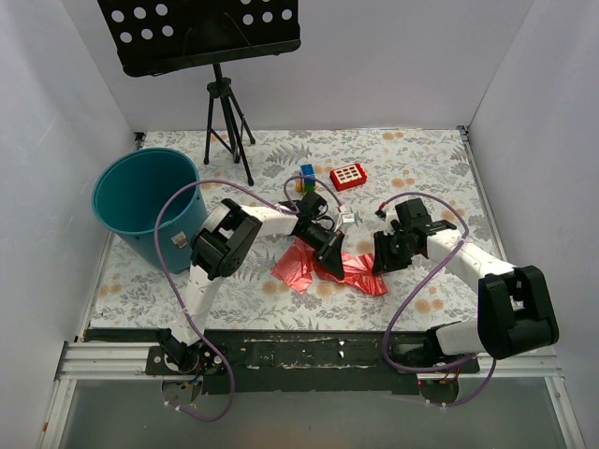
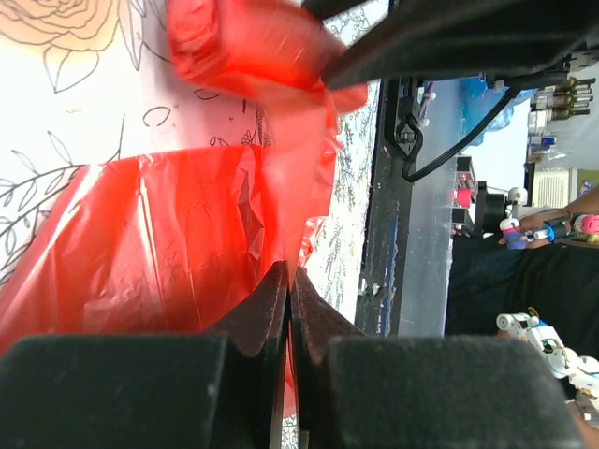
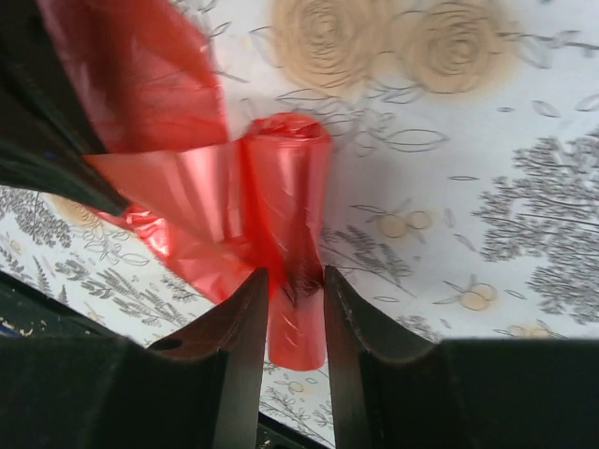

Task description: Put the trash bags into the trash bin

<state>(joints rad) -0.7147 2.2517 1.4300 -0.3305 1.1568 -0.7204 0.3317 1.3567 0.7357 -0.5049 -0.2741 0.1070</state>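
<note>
Arm bases (top view): both bolted to the rail [image 1: 103, 360] at the near edge, closest to the lens.
Bag (top view): red film bag [image 1: 301, 271] lies crumpled on the flowered cloth [image 1: 421, 168] between the two arms, well apart from the bin.
Bin (top view): teal bin [image 1: 140, 192] stands upright at the far left, mouth up. Neither wrist view shows it.
Left gripper (top view): left gripper [image 1: 329, 257] is down on the middle of the bag. Its jaws are too small to read here.
Right gripper (top view): right gripper [image 1: 382, 260] sits low at the bag's right end.
Other things (top view only): red box with white squares [image 1: 348, 176] and coloured blocks [image 1: 306, 176] lie behind the bag. A music stand [image 1: 201, 28] is at the back.
Left wrist view: left fingers [image 2: 253, 318] are pressed together and clamped on an edge of the film, with red showing in the slit. The sheet spreads to the left and a rolled part sits above. This view also shows the table edge and the room beyond.
Right wrist view: right fingers [image 3: 239, 327] are part-way apart, one on either side of the bag's rolled end. The roll lies on the cloth and fills the gap. Whether they press on it cannot be told.
</note>
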